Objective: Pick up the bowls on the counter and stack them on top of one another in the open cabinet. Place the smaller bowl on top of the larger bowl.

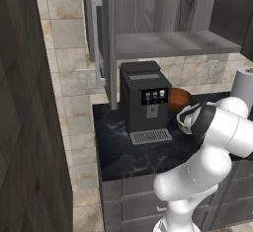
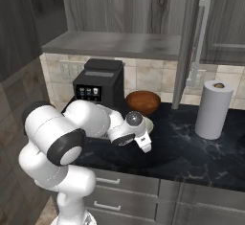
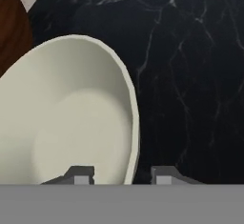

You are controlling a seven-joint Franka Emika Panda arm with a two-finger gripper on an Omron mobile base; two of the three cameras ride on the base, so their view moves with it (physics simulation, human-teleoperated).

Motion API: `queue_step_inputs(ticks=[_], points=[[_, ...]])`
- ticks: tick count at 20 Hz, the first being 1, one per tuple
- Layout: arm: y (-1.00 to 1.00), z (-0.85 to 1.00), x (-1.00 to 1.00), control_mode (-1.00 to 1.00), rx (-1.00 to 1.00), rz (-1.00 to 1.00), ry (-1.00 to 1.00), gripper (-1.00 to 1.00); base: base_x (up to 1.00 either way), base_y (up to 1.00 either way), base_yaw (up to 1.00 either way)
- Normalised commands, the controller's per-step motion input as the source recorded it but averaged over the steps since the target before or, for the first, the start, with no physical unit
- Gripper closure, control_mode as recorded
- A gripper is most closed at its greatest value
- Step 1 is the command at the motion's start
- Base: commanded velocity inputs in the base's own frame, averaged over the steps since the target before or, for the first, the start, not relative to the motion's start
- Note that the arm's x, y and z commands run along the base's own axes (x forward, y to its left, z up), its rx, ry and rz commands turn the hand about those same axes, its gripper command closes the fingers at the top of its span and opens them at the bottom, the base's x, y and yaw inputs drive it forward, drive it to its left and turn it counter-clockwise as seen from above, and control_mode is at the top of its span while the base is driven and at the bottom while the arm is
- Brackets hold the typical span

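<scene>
Bowls: two on the worktop [image 2: 191, 142]. One smaller bowl [image 3: 71, 118] at hand view left, rim between end effector [image 3: 121, 174] fingertips; grip unclear. One larger bowl [image 2: 142, 102] mid-frame, right base view.

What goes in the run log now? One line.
phase: grasping smaller bowl | gripper: straddling rim | larger bowl: on counter | cabinet shelf: no bowls

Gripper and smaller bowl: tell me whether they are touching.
Cannot tell. In the hand view the gripper straddles the smaller bowl's rim, one fingertip inside and the other outside, but slim gaps seem to remain beside the rim.
</scene>
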Motion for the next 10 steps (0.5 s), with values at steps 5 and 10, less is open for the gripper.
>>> queue_step_inputs(ticks=[5,10], points=[[0.0,0.0,0.0,-1.0,0.0,0.0,0.0,1.0,0.0,0.0,0.0],[0.0,0.0,0.0,-1.0,0.0,0.0,0.0,1.0,0.0,0.0,0.0]])
